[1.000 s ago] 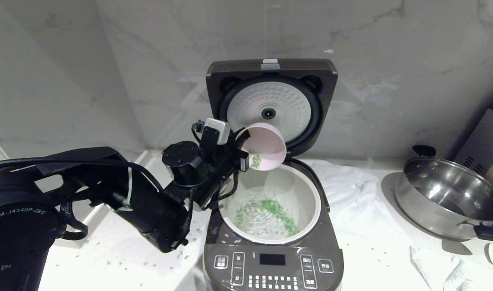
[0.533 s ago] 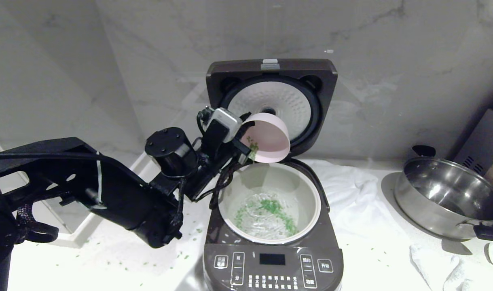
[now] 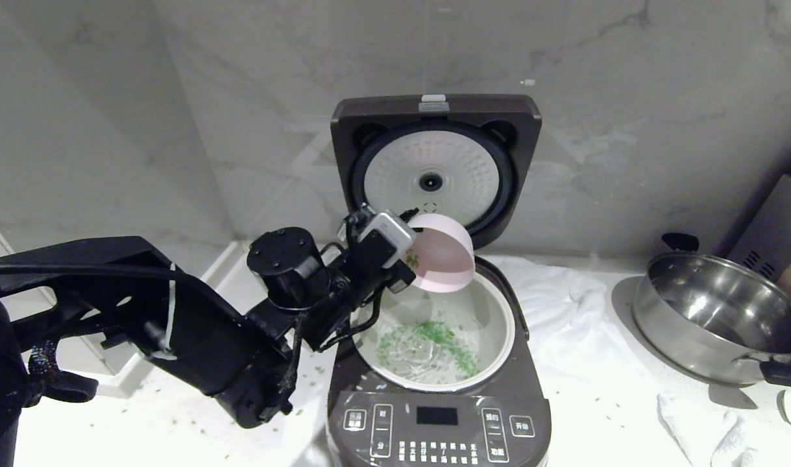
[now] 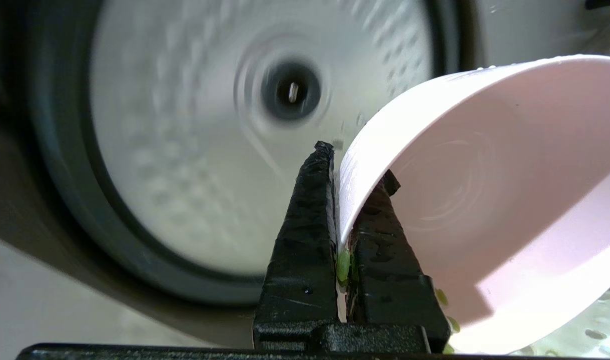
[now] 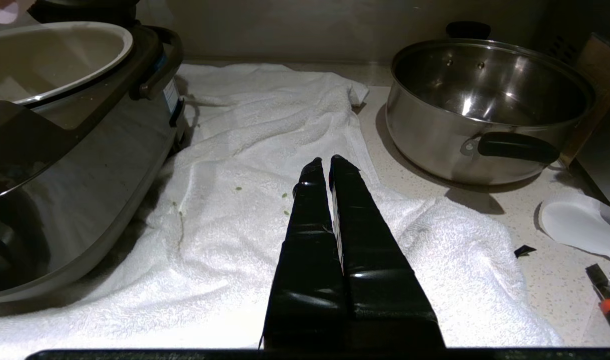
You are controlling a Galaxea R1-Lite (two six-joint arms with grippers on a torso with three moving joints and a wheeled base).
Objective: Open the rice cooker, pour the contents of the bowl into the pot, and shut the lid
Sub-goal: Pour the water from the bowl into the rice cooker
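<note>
Bowl [image 4: 485, 190]: light, stiff, wet-slick; you're holding it by the rim.
Left gripper [image 4: 352, 200]: fingers clamped across that rim.
Right gripper [image 5: 330, 167]: fingers together, idle over towel [image 5: 244, 150].

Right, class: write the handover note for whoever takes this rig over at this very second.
Left gripper: shut on the bowl rim, bowl tipped over the pot.
Right gripper: shut, empty, parked over the white towel.
Rice cooker: lid up.
Done: lid opened; most green bits are in the pot.
Left: shake out bits stuck in the bowl, set it down, close the lid.
</note>
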